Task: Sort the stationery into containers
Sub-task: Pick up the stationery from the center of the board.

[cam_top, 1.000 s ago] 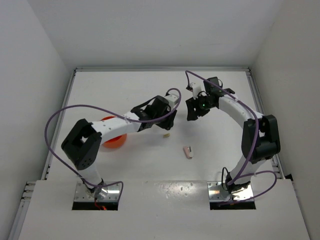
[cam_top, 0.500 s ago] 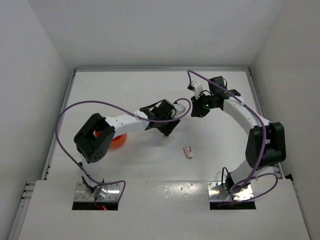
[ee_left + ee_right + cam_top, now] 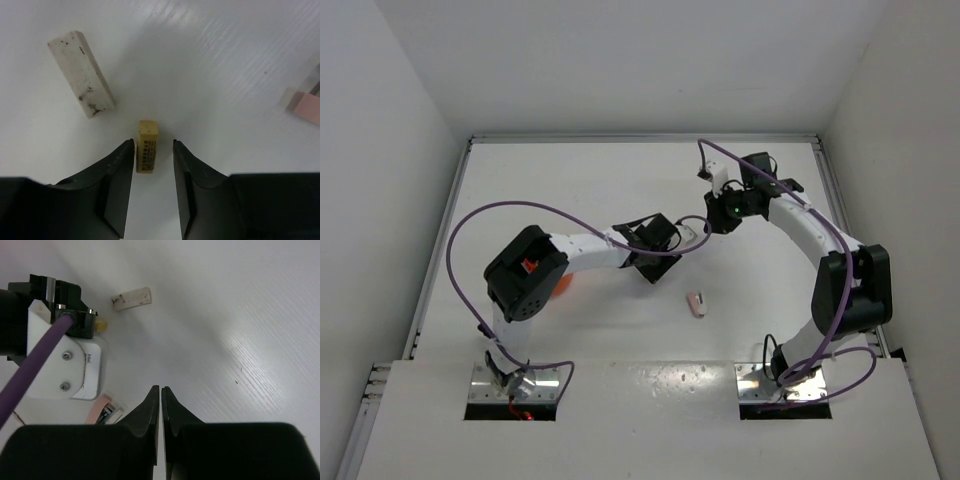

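Observation:
My left gripper [image 3: 153, 142] is low over the table and open, its jaws on either side of a small tan eraser stub [image 3: 146, 145]. The stub lies close to the left finger, with a gap on its right. A speckled white eraser [image 3: 82, 74] lies ahead to the left, and a pink piece [image 3: 309, 106] sits at the right edge. From above, the left gripper [image 3: 652, 268] is at mid-table. My right gripper [image 3: 713, 222] hovers just beyond it, and its jaws [image 3: 160, 388] are shut on nothing. The orange bowl [image 3: 564, 286] peeks from behind the left arm.
A pink and white mini stapler lies alone on the table in front of both grippers. The right wrist view shows the left wrist's white camera housing [image 3: 75, 367] close by, with its purple cable [image 3: 35, 365]. Walls enclose the table on three sides.
The left arm came down over the tan stub, its jaws narrowing around it. The right gripper went from open to shut and shifted slightly toward the back.

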Controlling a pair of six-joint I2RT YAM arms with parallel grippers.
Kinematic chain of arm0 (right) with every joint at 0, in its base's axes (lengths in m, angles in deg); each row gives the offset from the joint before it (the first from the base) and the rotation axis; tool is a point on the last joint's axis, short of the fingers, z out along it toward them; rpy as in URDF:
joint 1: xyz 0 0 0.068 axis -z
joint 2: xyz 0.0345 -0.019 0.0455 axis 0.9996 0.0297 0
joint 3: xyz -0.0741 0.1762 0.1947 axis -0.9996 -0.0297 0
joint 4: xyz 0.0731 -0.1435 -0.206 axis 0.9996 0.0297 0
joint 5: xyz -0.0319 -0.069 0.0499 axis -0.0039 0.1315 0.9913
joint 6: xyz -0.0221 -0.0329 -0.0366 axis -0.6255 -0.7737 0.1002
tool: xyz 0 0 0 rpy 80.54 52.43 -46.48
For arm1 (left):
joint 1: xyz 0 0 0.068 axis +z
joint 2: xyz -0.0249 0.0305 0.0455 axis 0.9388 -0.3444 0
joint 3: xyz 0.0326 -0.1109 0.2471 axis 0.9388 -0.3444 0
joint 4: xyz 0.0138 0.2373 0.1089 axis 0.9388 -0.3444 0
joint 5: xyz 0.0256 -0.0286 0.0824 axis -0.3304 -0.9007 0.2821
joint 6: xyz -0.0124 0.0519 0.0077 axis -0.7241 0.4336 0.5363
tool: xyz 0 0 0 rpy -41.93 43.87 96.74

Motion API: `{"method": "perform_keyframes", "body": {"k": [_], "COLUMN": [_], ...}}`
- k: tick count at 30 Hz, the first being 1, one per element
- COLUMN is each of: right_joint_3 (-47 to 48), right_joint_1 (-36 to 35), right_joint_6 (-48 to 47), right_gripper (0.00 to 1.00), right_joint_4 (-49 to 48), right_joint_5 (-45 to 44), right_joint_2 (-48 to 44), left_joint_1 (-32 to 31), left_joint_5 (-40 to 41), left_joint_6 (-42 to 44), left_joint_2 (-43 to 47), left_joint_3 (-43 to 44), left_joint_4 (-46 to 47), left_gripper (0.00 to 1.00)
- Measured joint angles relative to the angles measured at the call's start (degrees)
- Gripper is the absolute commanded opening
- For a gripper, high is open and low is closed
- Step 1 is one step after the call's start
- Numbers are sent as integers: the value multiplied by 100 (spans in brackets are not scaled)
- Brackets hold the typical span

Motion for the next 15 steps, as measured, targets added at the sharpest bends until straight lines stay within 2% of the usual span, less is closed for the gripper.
{"method": "perform_keyframes", "body": {"k": [3,4,10,12,13,15], "right_joint_3": [0,0,0,0,0,0], "right_joint_1": [31,39,105,107,107,129], "right_joint_6": [0,0,0,2,0,7], "right_gripper": [5,5,6,6,6,16], "right_joint_4": [0,2,4,4,4,13], "right_joint_5": [17,24,90,98,109,120], "right_joint_2": [0,0,0,0,0,0], "left_joint_1": [-26,-28,-92,-144,-184,-247], "left_joint_5": [92,107,374,570,734,1080], "left_joint_6": [-11,-9,-116,-258,-380,-702], "left_joint_2": [-96,-107,-79,79,284,872], "left_joint_3": [0,4,13,-4,-61,-254], "left_joint_4": [-24,-24,-39,-98,-90,-68], "left_gripper": [31,25,9,7,2,0]}}
